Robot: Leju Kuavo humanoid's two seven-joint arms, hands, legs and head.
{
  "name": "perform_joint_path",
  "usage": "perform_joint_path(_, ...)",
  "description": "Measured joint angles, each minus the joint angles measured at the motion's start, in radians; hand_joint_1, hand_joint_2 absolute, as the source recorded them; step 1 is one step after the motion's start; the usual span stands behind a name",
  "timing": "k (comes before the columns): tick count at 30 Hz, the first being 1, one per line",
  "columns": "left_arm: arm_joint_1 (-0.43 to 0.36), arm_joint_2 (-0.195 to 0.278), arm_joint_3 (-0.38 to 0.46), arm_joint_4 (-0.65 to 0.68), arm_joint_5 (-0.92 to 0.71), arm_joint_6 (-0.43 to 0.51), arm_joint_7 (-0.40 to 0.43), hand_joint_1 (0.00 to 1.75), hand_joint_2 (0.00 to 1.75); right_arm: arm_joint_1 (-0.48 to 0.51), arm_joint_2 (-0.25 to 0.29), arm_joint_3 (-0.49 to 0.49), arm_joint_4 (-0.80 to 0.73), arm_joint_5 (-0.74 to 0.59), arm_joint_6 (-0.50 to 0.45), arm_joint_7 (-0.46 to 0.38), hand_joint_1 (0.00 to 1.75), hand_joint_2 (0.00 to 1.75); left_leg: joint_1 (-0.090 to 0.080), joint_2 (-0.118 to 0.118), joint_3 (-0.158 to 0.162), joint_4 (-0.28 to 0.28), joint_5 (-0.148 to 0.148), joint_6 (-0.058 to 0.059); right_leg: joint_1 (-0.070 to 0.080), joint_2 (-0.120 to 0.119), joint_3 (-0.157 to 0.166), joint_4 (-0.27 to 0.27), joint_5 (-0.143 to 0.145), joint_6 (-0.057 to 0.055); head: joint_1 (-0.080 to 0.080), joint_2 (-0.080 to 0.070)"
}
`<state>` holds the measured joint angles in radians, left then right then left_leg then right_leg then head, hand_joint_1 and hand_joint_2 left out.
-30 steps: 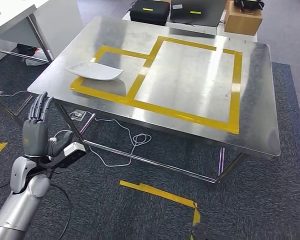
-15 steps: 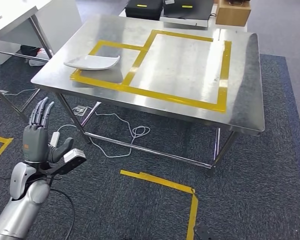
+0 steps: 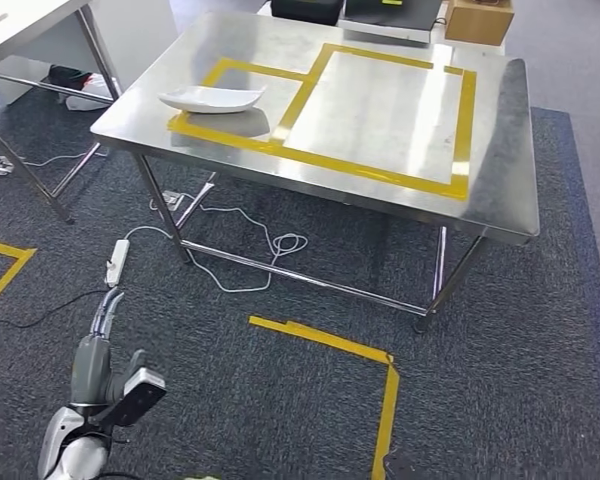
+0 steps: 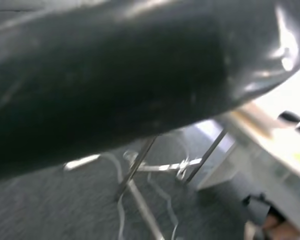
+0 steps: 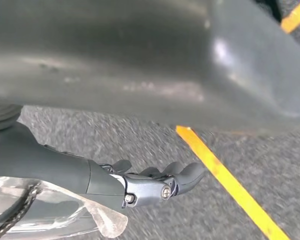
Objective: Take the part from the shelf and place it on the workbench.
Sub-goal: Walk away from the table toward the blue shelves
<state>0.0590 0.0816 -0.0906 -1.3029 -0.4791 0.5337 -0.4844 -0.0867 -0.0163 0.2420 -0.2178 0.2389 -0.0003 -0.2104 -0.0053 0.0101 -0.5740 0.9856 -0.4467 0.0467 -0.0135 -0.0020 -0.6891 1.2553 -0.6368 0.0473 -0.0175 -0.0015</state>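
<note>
The left hand (image 3: 99,372) hangs low over the carpet, fingers straight and slightly apart, holding nothing; a second ago it was raised higher. In the right wrist view, the right hand (image 5: 156,182) also hangs over the carpet with fingers extended and nothing in them. The pale curved part (image 3: 212,98) lies on the steel workbench (image 3: 501,160) near its left edge, on the smaller yellow taped rectangle (image 3: 229,105). The whole view has shifted, so the camera moved. Judged from this, the placing looks done.
</note>
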Motion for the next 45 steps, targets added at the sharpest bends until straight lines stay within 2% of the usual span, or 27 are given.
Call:
perform_joint_path(1,0.006,-0.006,0.003,0.013,0.002,0.000,-0.004,0.00,0.00,0.000,0.000,-0.003,0.000,-0.001,0.000,0.000,0.00,0.00,-0.003,0.000,-0.019,0.001,0.013,0.001,0.002,0.000,0.007,0.030,0.010,-0.003,0.000,0.000)
perform_joint_path(2,0.010,-0.011,0.006,0.024,0.005,-0.003,-0.002,0.00,0.00,0.000,0.000,-0.006,0.000,-0.002,-0.001,-0.001,0.00,0.00,-0.006,-0.001,-0.036,0.003,0.026,0.000,0.005,0.000,0.031,0.027,0.040,-0.008,0.000,0.000)
perform_joint_path(4,0.015,-0.019,0.013,0.042,0.018,-0.022,0.014,0.00,0.00,-0.002,0.000,-0.012,0.000,-0.006,-0.002,-0.004,0.00,0.00,-0.009,-0.002,-0.064,0.006,0.049,-0.003,0.013,0.001,0.130,-0.075,0.093,-0.020,0.000,0.000)
perform_joint_path(6,0.017,-0.028,0.021,0.065,0.052,-0.054,0.029,0.00,0.00,-0.005,0.000,-0.018,-0.001,-0.014,-0.006,-0.012,0.00,0.00,-0.013,-0.002,-0.080,0.009,0.071,-0.010,0.020,0.002,0.249,-0.237,0.080,-0.029,-0.001,0.000)
perform_joint_path(8,0.017,-0.044,0.042,0.132,0.115,-0.091,0.006,0.00,0.00,-0.006,0.001,-0.027,-0.001,-0.028,-0.010,-0.026,0.00,0.00,-0.015,0.000,-0.087,0.006,0.096,-0.016,0.023,0.004,0.295,-0.321,0.059,-0.035,-0.001,0.000)
perform_joint_path(10,0.016,-0.065,0.077,0.254,0.187,-0.127,-0.054,0.00,0.00,0.002,0.008,-0.037,-0.001,-0.044,-0.012,-0.041,0.00,0.00,-0.014,-0.003,-0.093,0.007,0.096,-0.026,0.018,0.002,0.278,-0.324,0.074,-0.045,0.000,0.000)
perform_joint_path(11,0.015,-0.075,0.099,0.329,0.217,-0.144,-0.089,0.00,0.00,0.007,0.011,-0.045,-0.001,-0.052,-0.013,-0.047,0.00,0.00,-0.012,-0.004,-0.100,0.027,0.066,-0.033,0.016,-0.001,0.268,-0.324,0.085,-0.053,0.000,0.000)
perform_joint_path(14,0.008,-0.097,0.164,0.533,0.269,-0.178,-0.175,0.00,0.00,0.016,0.014,-0.065,0.000,-0.068,-0.016,-0.061,0.00,0.00,0.000,-0.007,-0.133,0.198,-0.093,-0.051,0.015,-0.006,0.227,-0.322,0.120,-0.066,-0.001,0.000)
perform_joint_path(15,0.004,-0.102,0.181,0.582,0.275,-0.184,-0.186,0.00,0.00,0.018,0.015,-0.069,0.000,-0.071,-0.017,-0.062,0.00,0.00,0.004,-0.007,-0.139,0.263,-0.118,-0.056,0.015,-0.007,0.213,-0.319,0.132,-0.065,-0.002,0.000)
perform_joint_path(16,-0.002,-0.107,0.195,0.624,0.277,-0.191,-0.186,0.00,0.00,0.018,0.015,-0.073,0.000,-0.074,-0.018,-0.063,0.00,0.00,0.007,-0.007,-0.135,0.307,-0.117,-0.060,0.015,-0.009,0.196,-0.314,0.144,-0.064,-0.001,0.000)
perform_joint_path(17,-0.009,-0.110,0.205,0.664,0.276,-0.200,-0.178,0.00,0.00,0.019,0.015,-0.077,0.000,-0.077,-0.019,-0.064,0.00,0.00,0.011,-0.007,-0.118,0.319,-0.094,-0.062,0.015,-0.011,0.178,-0.307,0.154,-0.061,-0.001,0.000)
perform_joint_path(19,-0.023,-0.115,0.222,0.743,0.267,-0.221,-0.151,0.00,0.00,0.019,0.016,-0.087,0.000,-0.086,-0.022,-0.065,0.00,0.00,0.016,-0.007,-0.034,0.238,-0.048,-0.064,0.013,-0.014,0.141,-0.290,0.171,-0.054,-0.002,0.000)
perform_joint_path(21,-0.031,-0.119,0.233,0.819,0.258,-0.238,-0.130,0.00,0.00,0.019,0.017,-0.097,0.000,-0.096,-0.025,-0.067,0.00,0.00,0.017,-0.008,0.075,0.091,-0.061,-0.058,0.015,-0.013,0.115,-0.273,0.183,-0.045,-0.001,0.000)
perform_joint_path(22,-0.033,-0.120,0.239,0.854,0.258,-0.245,-0.122,0.00,0.00,0.019,0.018,-0.102,0.000,-0.101,-0.027,-0.067,0.00,0.00,0.015,-0.008,0.107,0.039,-0.076,-0.054,0.015,-0.013,0.107,-0.267,0.190,-0.039,-0.001,0.000)
perform_joint_path(24,-0.034,-0.125,0.252,0.922,0.265,-0.255,-0.103,0.00,0.00,0.020,0.020,-0.113,0.000,-0.112,-0.033,-0.069,0.00,0.00,0.012,-0.007,0.112,0.002,-0.088,-0.044,0.014,-0.013,0.090,-0.262,0.206,-0.023,-0.001,0.000)
perform_joint_path(26,-0.033,-0.132,0.264,0.976,0.266,-0.257,-0.082,0.00,0.00,0.026,0.022,-0.123,0.000,-0.121,-0.039,-0.072,0.00,0.00,0.013,-0.004,0.090,-0.004,-0.073,-0.026,0.011,-0.009,0.067,-0.242,0.181,-0.009,0.000,0.000)
perform_joint_path(28,-0.032,-0.137,0.267,1.011,0.257,-0.254,-0.067,0.00,0.00,0.033,0.023,-0.131,0.000,-0.126,-0.044,-0.076,0.00,0.00,0.012,-0.002,0.064,-0.005,-0.052,-0.008,0.009,-0.003,0.037,-0.159,0.088,-0.002,0.002,0.000)
perform_joint_path(29,-0.033,-0.138,0.268,1.024,0.254,-0.254,-0.063,0.00,0.00,0.035,0.025,-0.135,0.000,-0.129,-0.046,-0.078,0.00,0.00,0.010,-0.002,0.051,-0.005,-0.041,-0.004,0.008,-0.002,0.022,-0.096,0.039,0.000,0.002,0.000)
perform_joint_path(30,-0.033,-0.140,0.268,1.036,0.252,-0.254,-0.060,0.00,0.00,0.036,0.027,-0.139,0.000,-0.131,-0.048,-0.081,0.00,0.00,0.007,-0.001,0.036,-0.004,-0.030,-0.002,0.008,-0.002,0.014,-0.035,0.009,0.001,0.002,0.000)
perform_joint_path(31,-0.034,-0.142,0.268,1.046,0.250,-0.255,-0.058,0.00,0.00,0.036,0.028,-0.142,0.000,-0.132,-0.052,-0.082,0.00,0.00,0.004,-0.001,0.021,-0.003,-0.019,-0.002,0.008,-0.002,0.015,0.007,0.003,0.001,0.002,0.000)
perform_joint_path(33,-0.034,-0.145,0.270,1.061,0.249,-0.256,-0.057,0.00,0.00,0.038,0.028,-0.147,0.001,-0.135,-0.057,-0.084,0.00,0.00,0.000,0.000,-0.008,0.001,0.002,-0.003,0.009,-0.001,0.060,0.001,0.052,-0.004,0.002,0.000)
perform_joint_path(35,-0.035,-0.147,0.271,1.069,0.247,-0.257,-0.057,0.00,0.00,0.039,0.028,-0.150,0.001,-0.136,-0.061,-0.087,0.00,0.00,-0.003,0.000,-0.031,0.005,0.021,-0.008,0.012,-0.001,0.166,-0.122,0.092,-0.012,0.002,0.000)
perform_joint_path(37,-0.036,-0.149,0.271,1.073,0.242,-0.257,-0.057,0.00,0.00,0.037,0.029,-0.153,0.001,-0.137,-0.064,-0.091,0.00,0.00,-0.006,0.000,-0.044,0.007,0.041,-0.016,0.015,0.001,0.268,-0.268,0.078,-0.019,0.002,0.000)
perform_joint_path(38,-0.037,-0.151,0.271,1.076,0.240,-0.257,-0.057,0.00,0.00,0.037,0.029,-0.153,0.001,-0.137,-0.065,-0.093,0.00,0.00,-0.007,0.001,-0.050,0.006,0.052,-0.020,0.017,0.001,0.292,-0.309,0.069,-0.022,0.002,0.000)
perform_joint_path(40,-0.038,-0.151,0.271,1.081,0.234,-0.257,-0.058,0.00,0.00,0.041,0.032,-0.155,0.001,-0.137,-0.066,-0.097,0.00,0.00,-0.006,-0.001,-0.059,0.005,0.066,-0.030,0.016,0.000,0.286,-0.328,0.073,-0.030,0.002,0.000)
perform_joint_path(42,-0.036,-0.150,0.271,1.085,0.230,-0.256,-0.058,0.00,0.00,0.046,0.035,-0.158,0.002,-0.135,-0.067,-0.098,0.00,0.00,-0.004,-0.004,-0.075,0.043,0.023,-0.042,0.012,-0.004,0.272,-0.328,0.088,-0.044,-0.001,0.000)
perform_joint_path(45,-0.035,-0.149,0.271,1.089,0.223,-0.257,-0.057,0.00,0.00,0.048,0.036,-0.160,0.003,-0.134,-0.068,-0.099,0.00,0.00,0.004,-0.006,-0.130,0.235,-0.102,-0.055,0.013,-0.007,0.245,-0.316,0.105,-0.059,-0.004,0.000)
